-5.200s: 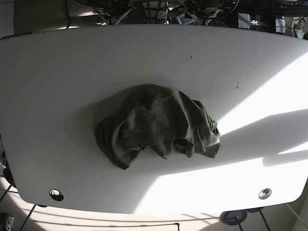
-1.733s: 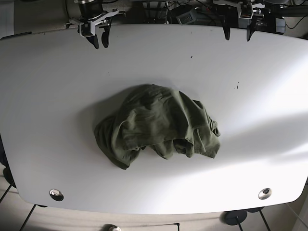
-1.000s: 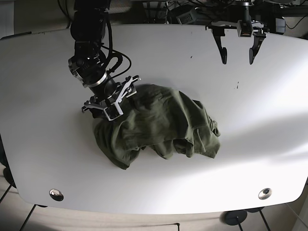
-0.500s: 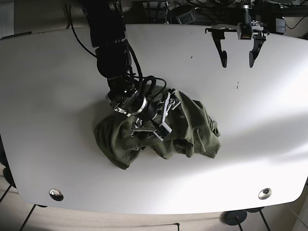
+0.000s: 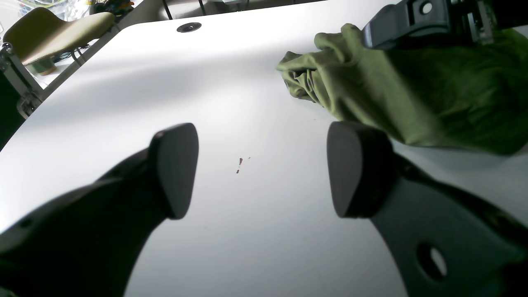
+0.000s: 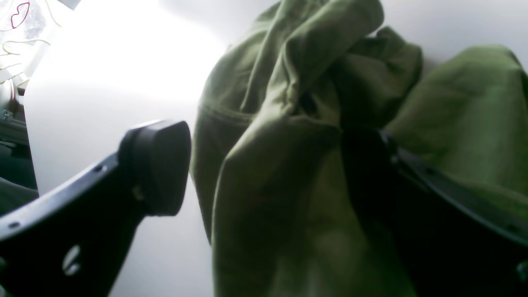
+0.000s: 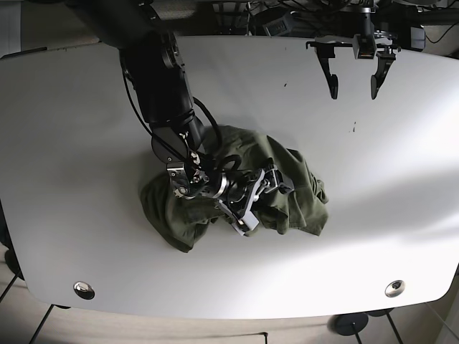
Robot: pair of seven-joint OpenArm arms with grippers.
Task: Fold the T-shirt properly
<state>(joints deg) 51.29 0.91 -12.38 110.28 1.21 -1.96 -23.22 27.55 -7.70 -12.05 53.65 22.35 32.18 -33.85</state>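
Note:
The olive-green T-shirt point(image 7: 287, 190) lies crumpled in a heap at the middle of the white table point(image 7: 72, 143). My right gripper point(image 7: 259, 203) reaches down onto the heap's front middle. In the right wrist view this right gripper point(image 6: 264, 173) is open, and a bunched fold of the T-shirt point(image 6: 288, 123) stands between its fingers. My left gripper point(image 7: 353, 75) hangs open above the bare table at the far right, well apart from the shirt. Seen from the left wrist, the left gripper point(image 5: 264, 169) holds nothing, and the T-shirt point(image 5: 412, 90) lies beyond it to the right.
Two round metal holes point(image 7: 84, 289) point(image 7: 394, 288) sit near the table's front edge. A small dark mark point(image 7: 353, 127) is on the right side. Cables and equipment crowd the far edge. A tan chair point(image 5: 53, 29) stands beyond the table.
My right arm has pushed further across the shirt toward its front right part, and its gripper now sits lower among the folds. The left gripper has moved up and out over the table.

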